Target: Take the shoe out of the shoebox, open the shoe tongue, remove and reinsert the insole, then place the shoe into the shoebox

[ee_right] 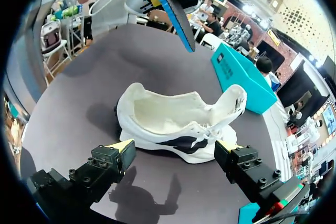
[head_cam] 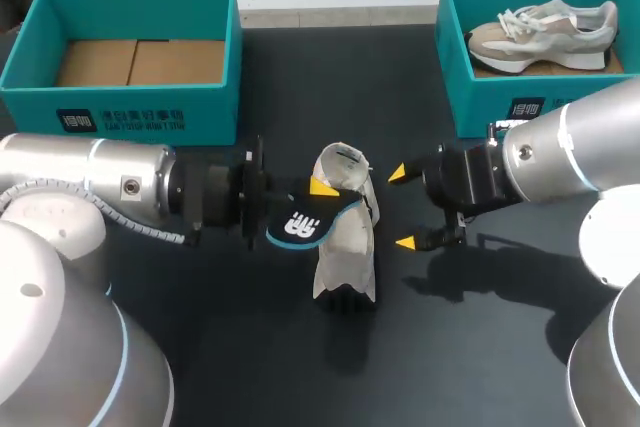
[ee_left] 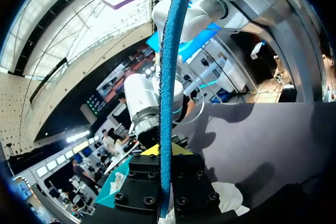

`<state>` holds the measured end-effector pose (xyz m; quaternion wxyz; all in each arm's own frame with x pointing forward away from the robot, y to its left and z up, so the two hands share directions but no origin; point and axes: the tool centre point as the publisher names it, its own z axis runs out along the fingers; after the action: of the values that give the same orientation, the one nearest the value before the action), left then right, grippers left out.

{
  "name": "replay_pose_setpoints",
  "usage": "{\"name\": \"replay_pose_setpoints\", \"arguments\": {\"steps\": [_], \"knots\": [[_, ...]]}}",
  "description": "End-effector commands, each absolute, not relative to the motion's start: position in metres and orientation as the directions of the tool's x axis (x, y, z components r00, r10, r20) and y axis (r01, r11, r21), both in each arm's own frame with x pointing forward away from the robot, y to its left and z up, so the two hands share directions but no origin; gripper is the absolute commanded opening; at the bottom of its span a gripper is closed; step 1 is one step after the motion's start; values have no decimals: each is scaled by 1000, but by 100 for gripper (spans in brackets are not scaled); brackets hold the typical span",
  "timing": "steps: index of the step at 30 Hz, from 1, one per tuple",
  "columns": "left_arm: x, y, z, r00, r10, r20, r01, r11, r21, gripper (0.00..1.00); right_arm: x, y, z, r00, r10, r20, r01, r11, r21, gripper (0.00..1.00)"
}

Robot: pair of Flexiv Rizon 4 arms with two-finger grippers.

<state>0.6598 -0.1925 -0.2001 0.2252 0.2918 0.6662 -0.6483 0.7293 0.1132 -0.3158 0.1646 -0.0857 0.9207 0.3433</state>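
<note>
A white shoe (head_cam: 345, 247) lies on the dark table in the middle, its opening facing up. Just above it, at its left, my left gripper (head_cam: 312, 203) is shut on the blue-and-black insole (head_cam: 300, 225), held clear of the shoe. In the left wrist view the insole (ee_left: 169, 77) stands edge-on between the fingers of that gripper (ee_left: 165, 153). My right gripper (head_cam: 401, 207) stands open just right of the shoe, holding nothing. In the right wrist view the shoe (ee_right: 178, 121) lies just ahead of that open gripper (ee_right: 174, 148), with the insole (ee_right: 176, 19) hanging beyond it.
A teal shoebox (head_cam: 30, 57) with a bare cardboard floor stands at the back left. Another teal shoebox (head_cam: 455, 57) at the back right holds a beige and white shoe (head_cam: 545, 32). Bare dark table lies in front of the white shoe.
</note>
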Motion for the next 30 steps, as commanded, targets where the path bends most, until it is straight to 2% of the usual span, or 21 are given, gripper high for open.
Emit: {"name": "replay_pose_setpoints", "arguments": {"steps": [1,14,18,22,30], "knots": [[658,-198,-203,-729,95,-678,681,-5,-732,0,728,115,-316,-930,-42,-365,-269,753,601,100],[658,-198,-203,-729,95,-678,681,-5,-732,0,729,115,-323,-926,-34,-375,-270,754,598,100],[652,-202,-216,-723,66,-688,686,-58,-726,0,732,120,-329,-917,-21,-398,-275,758,592,100],[649,-203,-230,-710,51,-702,701,-46,-712,0,735,129,-331,-919,-26,-394,-276,757,593,100],[651,-200,-244,-712,43,-701,701,-12,-713,0,736,138,-329,-933,34,-358,-201,777,597,100]]}}
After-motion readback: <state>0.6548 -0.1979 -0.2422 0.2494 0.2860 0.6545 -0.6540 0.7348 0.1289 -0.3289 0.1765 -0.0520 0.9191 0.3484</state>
